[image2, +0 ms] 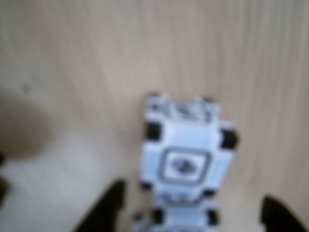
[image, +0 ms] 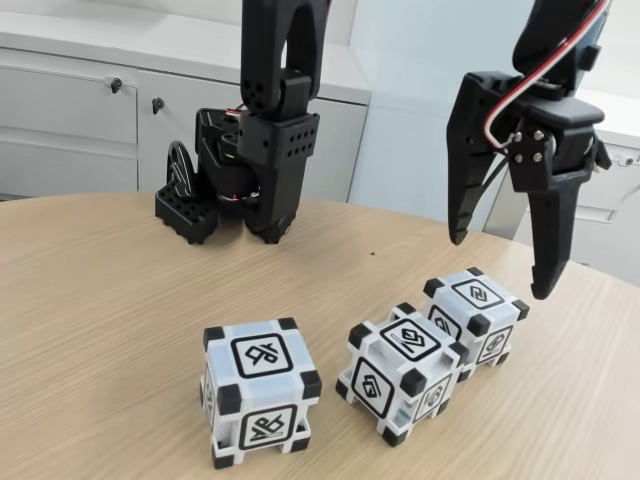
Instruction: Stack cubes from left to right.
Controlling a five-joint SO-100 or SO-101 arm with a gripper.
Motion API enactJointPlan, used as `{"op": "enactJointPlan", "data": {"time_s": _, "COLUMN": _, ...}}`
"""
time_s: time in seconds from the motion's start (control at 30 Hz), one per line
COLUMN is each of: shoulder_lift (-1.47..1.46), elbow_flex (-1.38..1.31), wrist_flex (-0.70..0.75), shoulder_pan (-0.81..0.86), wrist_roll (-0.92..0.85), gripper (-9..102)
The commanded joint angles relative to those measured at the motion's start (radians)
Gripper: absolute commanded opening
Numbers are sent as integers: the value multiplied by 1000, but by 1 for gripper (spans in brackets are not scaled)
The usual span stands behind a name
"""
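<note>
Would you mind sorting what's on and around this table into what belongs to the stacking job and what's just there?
Job:
- left cube
- middle cube
- right cube
- gripper, open above the right cube

Just there:
- arm base
- cabinets behind
- table

Blurred look down at white cube (image2: pixel 186 157) w/ black corners, framed glyph on top face, resting on pale wood surface (image2: pixel 87 63). Second cube (image2: pixel 186 217) touching it at bottom edge. Dark pincer (image2: pixel 193 212) tips at lower L & R, spread wide apart.
</note>
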Motion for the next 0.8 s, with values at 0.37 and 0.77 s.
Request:
{"op": "enactJointPlan", "data": {"time_s": 0.37, "shoulder_lift": -160, "elbow_flex": -21, "wrist_flex": -11, "shoulder_pan": 12, "wrist_roll": -9, "gripper": 30}}
{"op": "enactJointPlan", "data": {"time_s": 0.77, "shoulder_lift": -281, "elbow_flex": -23, "wrist_flex": -12, "shoulder_pan": 12, "wrist_roll": -21, "gripper": 22}}
